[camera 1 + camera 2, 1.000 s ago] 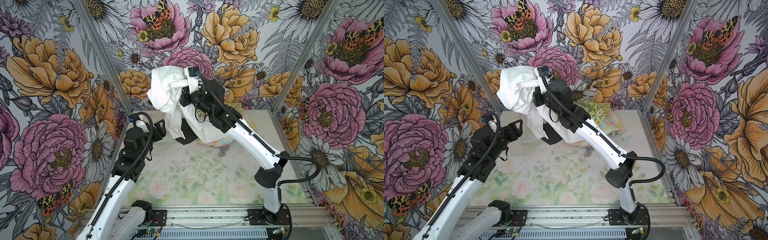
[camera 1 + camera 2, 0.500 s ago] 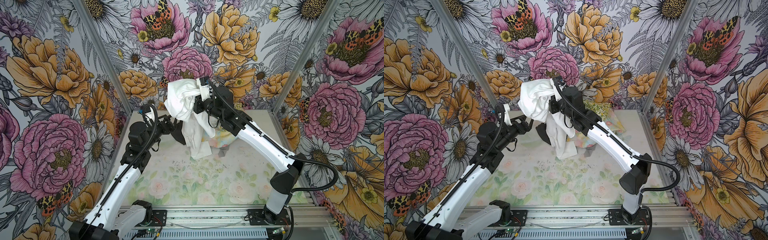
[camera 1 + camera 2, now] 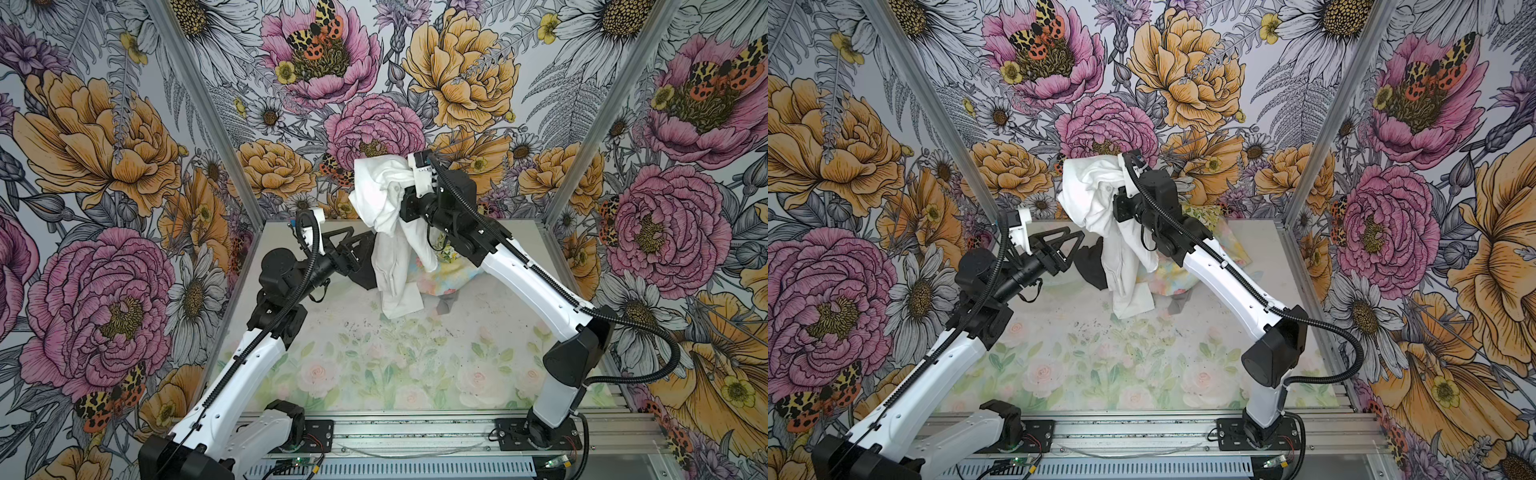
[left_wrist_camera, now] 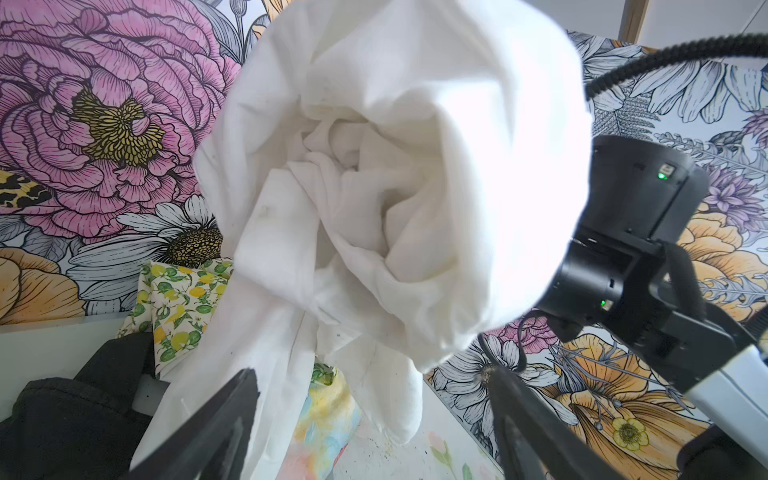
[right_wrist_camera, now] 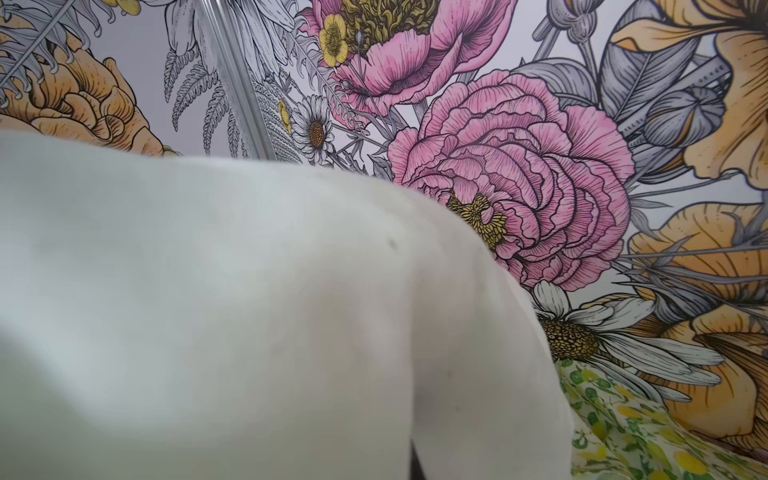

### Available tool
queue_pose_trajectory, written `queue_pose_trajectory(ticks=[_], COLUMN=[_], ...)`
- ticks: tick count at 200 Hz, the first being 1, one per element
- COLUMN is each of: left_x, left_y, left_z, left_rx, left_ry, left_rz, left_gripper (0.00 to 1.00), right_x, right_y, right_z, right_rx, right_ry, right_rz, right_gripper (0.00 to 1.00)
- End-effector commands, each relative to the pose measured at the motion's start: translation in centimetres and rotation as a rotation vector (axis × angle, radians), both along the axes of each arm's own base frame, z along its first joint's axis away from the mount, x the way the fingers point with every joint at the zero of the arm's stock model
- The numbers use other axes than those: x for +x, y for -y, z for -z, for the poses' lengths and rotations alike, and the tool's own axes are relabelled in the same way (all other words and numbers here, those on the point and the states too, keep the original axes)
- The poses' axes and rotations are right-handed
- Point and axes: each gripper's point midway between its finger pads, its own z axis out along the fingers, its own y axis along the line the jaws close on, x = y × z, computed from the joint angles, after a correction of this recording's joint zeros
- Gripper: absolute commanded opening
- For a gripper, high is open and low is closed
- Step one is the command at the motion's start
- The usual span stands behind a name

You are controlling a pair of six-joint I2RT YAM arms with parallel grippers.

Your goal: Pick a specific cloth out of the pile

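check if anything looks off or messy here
The white cloth is wadded over the right pincer, hiding it and filling much of the right wrist view; its tail hangs down beside the pile. Dark specks dot the table below.

In both top views the right claw (image 3: pixel 398 188) is swallowed by the bunched cloth (image 3: pixel 384 195); its fingers cannot be seen. The right wrist view is half filled by that cloth, close and blurred. The hanging cloth and the right arm (image 3: pixel 519 274) cover much of the pile (image 3: pixel 440 270) at the far side of the worktop (image 3: pixel 374 353); the black cloth (image 3: pixel 1094 266) shows only in part. In the left wrist view the picture's edge cuts off the left claw (image 4: pixel 372 376) behind its fingertips.
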Motion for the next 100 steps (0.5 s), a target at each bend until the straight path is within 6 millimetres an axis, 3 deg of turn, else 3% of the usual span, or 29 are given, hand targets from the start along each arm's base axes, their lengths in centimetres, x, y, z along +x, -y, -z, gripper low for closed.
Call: queue_pose_trajectory(ticks=[1, 26, 67, 100], left_x=[-0.8, 0.0, 4.3, 7.6], left_y=[0.5, 0.6, 1.0, 1.5], left_z=[0.4, -0.5, 0.0, 0.2], left_rx=[0.028, 0.001, -0.048, -0.094], left_ry=[0.032, 0.055, 0.019, 0.020], left_rz=[0.027, 0.009, -0.070, -0.088], left_gripper=[0.89, 0.90, 0.91, 0.91], right_x=[0.6, 0.6, -0.6, -1.9], right_y=[-0.3, -1.1, -3.2, -4.7], right_z=[-1.4, -0.1, 1.9, 2.3], right_rx=[0.044, 0.031, -0.006, 0.041], right_ry=[0.043, 0.026, 0.019, 0.007], right_rz=[-0.006, -0.026, -0.069, -0.133], right_gripper=[0.00, 0.00, 0.00, 0.00])
